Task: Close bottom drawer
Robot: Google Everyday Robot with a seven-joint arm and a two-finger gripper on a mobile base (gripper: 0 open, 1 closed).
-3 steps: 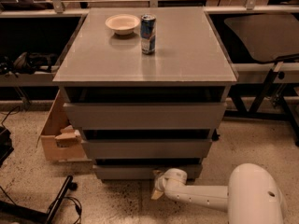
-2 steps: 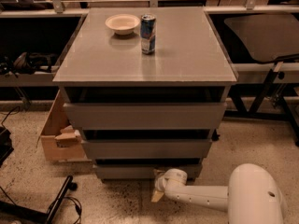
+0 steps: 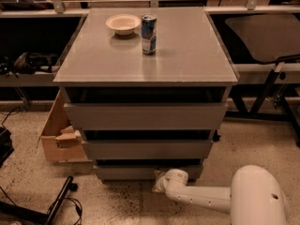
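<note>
Speckled floor (image 3: 117, 205) surrounds the grey cabinet (image 3: 187, 55), which carries a bowl (image 3: 123, 24) and a can (image 3: 148, 34) on top. In the camera view we judge the closing push to be still to come. The gripper (image 3: 158, 183) sits low against the front of the bottom drawer (image 3: 126, 172), right of its middle and seemingly touching it. Whether it is open or closed we cannot tell. Next we would press straight inward until the front sits flush.

No readable text anywhere, blue can (image 3: 148, 34) label unreadable, pincer (image 3: 159, 183) low by the bottom drawer (image 3: 136, 172)
</note>
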